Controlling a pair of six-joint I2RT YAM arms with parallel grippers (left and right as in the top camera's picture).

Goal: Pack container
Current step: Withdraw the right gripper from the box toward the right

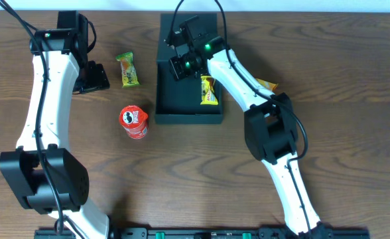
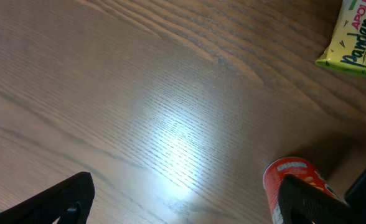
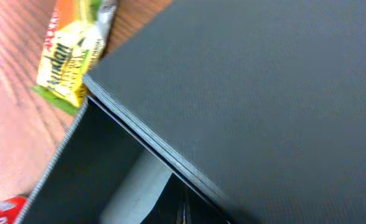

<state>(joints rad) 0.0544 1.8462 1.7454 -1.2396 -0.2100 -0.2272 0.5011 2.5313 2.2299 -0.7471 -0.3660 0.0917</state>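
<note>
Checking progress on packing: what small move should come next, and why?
Probably swing the open left tool toward the green packet: it and the red can lie outside the container, while the right tool is shut over it.

The green-and-yellow foil snack packet point(image 2: 357, 37), at two o'clock in the left wrist view, is showing "Pandan" in dark script, with red letters "APOL" running off the edge. The red cylindrical snack can point(image 1: 133, 121), at nine o'clock overhead, is showing a moustached face logo; its lettering is too small to read.
</note>
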